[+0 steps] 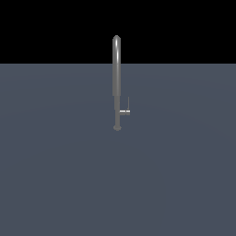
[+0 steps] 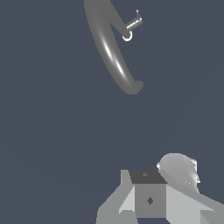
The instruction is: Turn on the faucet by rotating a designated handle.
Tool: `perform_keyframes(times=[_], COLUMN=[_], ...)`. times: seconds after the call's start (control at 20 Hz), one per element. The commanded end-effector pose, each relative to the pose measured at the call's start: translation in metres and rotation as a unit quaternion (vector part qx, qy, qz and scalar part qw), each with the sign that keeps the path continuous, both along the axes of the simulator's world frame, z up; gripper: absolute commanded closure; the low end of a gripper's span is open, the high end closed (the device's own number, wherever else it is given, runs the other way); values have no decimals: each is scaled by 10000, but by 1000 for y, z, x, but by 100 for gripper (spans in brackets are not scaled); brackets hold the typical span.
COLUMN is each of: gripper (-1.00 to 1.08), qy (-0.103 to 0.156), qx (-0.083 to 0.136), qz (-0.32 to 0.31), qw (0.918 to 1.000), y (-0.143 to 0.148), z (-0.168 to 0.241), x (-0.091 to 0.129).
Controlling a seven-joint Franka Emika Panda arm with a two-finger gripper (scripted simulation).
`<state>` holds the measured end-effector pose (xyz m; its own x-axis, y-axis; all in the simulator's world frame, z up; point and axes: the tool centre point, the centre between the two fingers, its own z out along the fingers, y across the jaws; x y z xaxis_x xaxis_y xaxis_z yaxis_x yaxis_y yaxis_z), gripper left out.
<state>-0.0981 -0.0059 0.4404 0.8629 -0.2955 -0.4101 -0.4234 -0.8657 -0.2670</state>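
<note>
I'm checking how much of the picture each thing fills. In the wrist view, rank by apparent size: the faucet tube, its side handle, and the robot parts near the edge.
1. Blocky grey robot parts; these sit nearest the camera.
2. Tall grey metallic faucet tube.
3. Small grey metallic side handle.

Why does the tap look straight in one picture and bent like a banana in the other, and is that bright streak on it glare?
Exterior view: the faucet looks straight, evenly lit, with a soft highlight along the tube and no visible shadow on the floor. Wrist view: the faucet's spout really is curved, and this angle shows the bend that the exterior view sees end-on; the white streak is a rendered highlight. The handle looks sharp, not blurred.
</note>
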Motion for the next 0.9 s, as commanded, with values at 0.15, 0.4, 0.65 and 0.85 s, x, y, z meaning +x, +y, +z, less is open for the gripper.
perform_keyframes(times=[0.15, 0.4, 0.65, 0.85], gripper=[108, 108, 108, 108], qy=[389, 750, 1119, 1423], qx=[404, 781, 1169, 1489], qz=[-399, -765, -1140, -1447], qw=[9976, 9912, 9802, 9678], y=[-5, -10, -16, -21], z=[-18, -36, -58, -77], x=[31, 59, 85, 105])
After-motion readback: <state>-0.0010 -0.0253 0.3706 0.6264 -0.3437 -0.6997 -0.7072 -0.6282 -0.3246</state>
